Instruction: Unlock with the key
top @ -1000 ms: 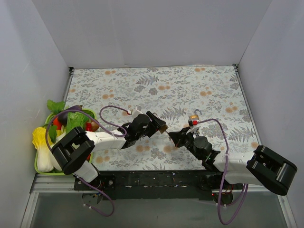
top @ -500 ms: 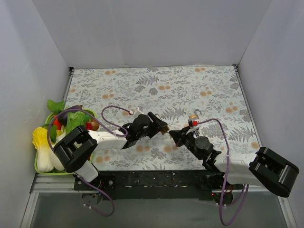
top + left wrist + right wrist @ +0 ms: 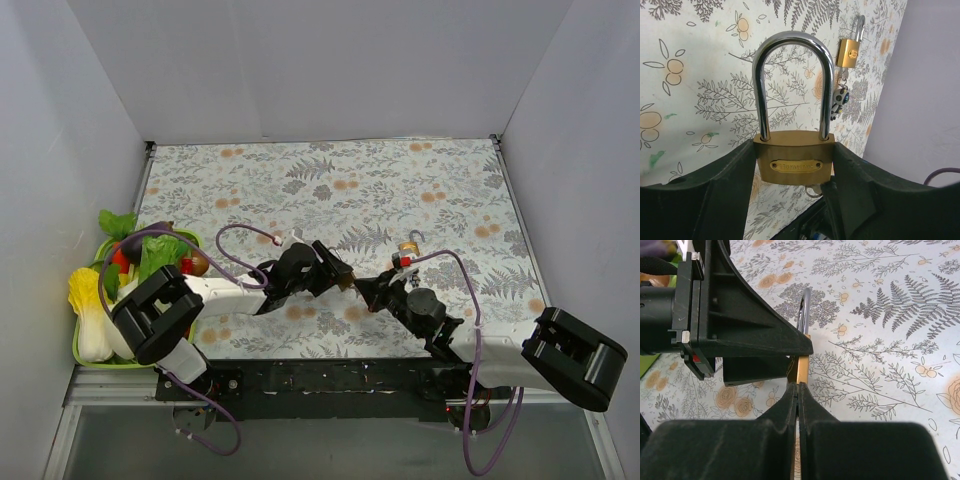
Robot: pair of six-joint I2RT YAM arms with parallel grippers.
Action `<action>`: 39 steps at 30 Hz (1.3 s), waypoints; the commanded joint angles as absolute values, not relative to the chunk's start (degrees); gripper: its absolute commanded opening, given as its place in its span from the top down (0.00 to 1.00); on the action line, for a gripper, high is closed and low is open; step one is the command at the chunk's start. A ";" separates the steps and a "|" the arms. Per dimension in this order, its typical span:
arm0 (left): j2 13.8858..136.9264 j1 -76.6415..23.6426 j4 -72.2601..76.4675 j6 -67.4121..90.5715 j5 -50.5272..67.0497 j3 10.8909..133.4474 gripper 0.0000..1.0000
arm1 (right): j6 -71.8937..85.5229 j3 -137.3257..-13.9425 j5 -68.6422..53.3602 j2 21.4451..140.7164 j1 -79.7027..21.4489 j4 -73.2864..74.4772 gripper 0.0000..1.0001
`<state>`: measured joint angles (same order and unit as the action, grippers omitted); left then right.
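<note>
My left gripper (image 3: 795, 165) is shut on a brass padlock (image 3: 795, 162) with a steel shackle (image 3: 792, 45), held upright above the floral table. In the top view the left gripper (image 3: 338, 270) and right gripper (image 3: 366, 288) meet at the table's middle front. My right gripper (image 3: 798, 389) is shut on a thin key, mostly hidden between its fingers. Its tips touch the padlock's bottom edge (image 3: 803, 369). A silvery key head (image 3: 813, 190) shows just under the padlock body in the left wrist view.
A second, smaller brass padlock (image 3: 407, 244) with a small black-and-white figure charm lies on the table right of the grippers; it also shows in the left wrist view (image 3: 849, 52). A green tray (image 3: 78, 352) of vegetables sits at the left edge. Purple cables loop over both arms.
The two grippers have closed the gap between them. The left gripper with the padlock shifted slightly right and nearer; the right gripper's tips now touch the padlock's bottom.
</note>
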<state>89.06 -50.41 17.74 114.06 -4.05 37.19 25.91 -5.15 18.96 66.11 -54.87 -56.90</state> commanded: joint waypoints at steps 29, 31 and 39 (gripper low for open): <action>89.12 -46.05 -14.94 125.16 -20.04 48.08 0.30 | 31.99 -5.98 22.85 42.01 -55.20 -34.19 0.99; 88.68 -45.97 -15.03 123.06 -20.13 48.43 0.18 | 31.99 -6.24 23.02 41.75 -55.20 -33.75 0.99; 84.12 -46.32 -17.66 111.72 -23.45 50.71 0.02 | 31.46 -8.17 23.64 39.82 -55.20 -30.94 0.99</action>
<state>89.06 -46.22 -15.51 114.39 -19.11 47.88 31.53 -4.89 22.15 41.17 -54.89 -31.33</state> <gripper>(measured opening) 0.981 0.029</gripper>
